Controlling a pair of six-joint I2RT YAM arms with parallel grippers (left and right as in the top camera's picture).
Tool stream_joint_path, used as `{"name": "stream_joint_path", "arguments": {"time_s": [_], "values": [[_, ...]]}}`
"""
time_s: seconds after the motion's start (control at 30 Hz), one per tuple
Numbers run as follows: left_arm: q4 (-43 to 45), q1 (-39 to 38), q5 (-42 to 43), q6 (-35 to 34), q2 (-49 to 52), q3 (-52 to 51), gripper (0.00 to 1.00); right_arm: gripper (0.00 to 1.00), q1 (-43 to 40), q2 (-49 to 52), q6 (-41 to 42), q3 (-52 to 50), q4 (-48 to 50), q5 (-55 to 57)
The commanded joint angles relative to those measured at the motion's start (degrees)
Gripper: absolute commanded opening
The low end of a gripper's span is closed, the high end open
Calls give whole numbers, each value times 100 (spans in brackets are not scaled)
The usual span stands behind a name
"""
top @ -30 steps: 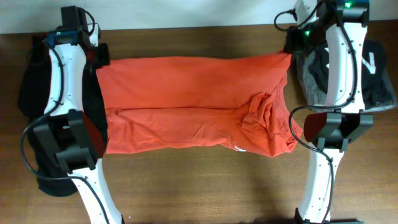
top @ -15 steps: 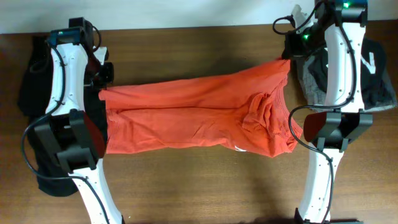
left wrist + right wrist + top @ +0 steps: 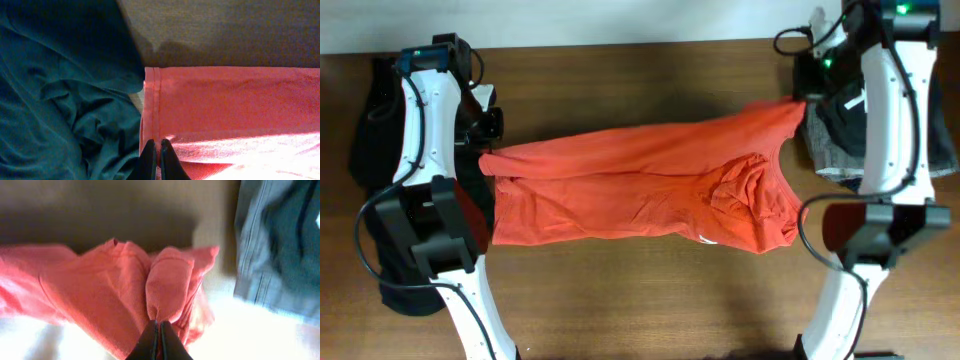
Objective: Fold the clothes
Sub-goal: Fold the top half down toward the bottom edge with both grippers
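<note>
The orange-red T-shirt [image 3: 640, 180] lies stretched across the middle of the table, its far edge lifted and folded toward the front. My left gripper [image 3: 488, 157] is shut on the shirt's left hemmed edge [image 3: 152, 115], with its fingertips [image 3: 159, 150] pinching the hem. My right gripper [image 3: 800, 104] is shut on the shirt's far right corner; in the right wrist view its fingertips [image 3: 158, 326] pinch a bunched fold of the shirt [image 3: 167, 287]. A small white print [image 3: 705, 239] shows near the shirt's front edge.
A dark garment [image 3: 375, 130] lies at the left under the left arm and also shows in the left wrist view [image 3: 65, 90]. A grey folded garment and a black shirt with white letters [image 3: 840, 135] lie at the right, seen in the right wrist view [image 3: 280, 240]. Brown wooden table [image 3: 640, 310].
Both grippers have pulled the shirt's far edge toward the front, the left side further than the right. The shirt now looks narrower, and the right arm has shifted right.
</note>
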Motion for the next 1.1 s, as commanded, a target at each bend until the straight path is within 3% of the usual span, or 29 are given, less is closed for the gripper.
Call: {"name": "stream_joint_path", "arguments": {"time_s": [0.0,0.27,0.5,1.07], "values": [[-28,24,-44,-15,-179,90,1,4,-7,-407,7,-1132,-26,315],[-131,20,-44,-11,-177,79,1,4,-2,-498,-59,-3045,754,138],[-721,9,-46,-11,-177,68,1,4,-4,-498,-59,-4135,1220,81],[-857,9,-46,-9,-177,-951,1,4,-11,-498,-57,-5257,2092,81]]}}
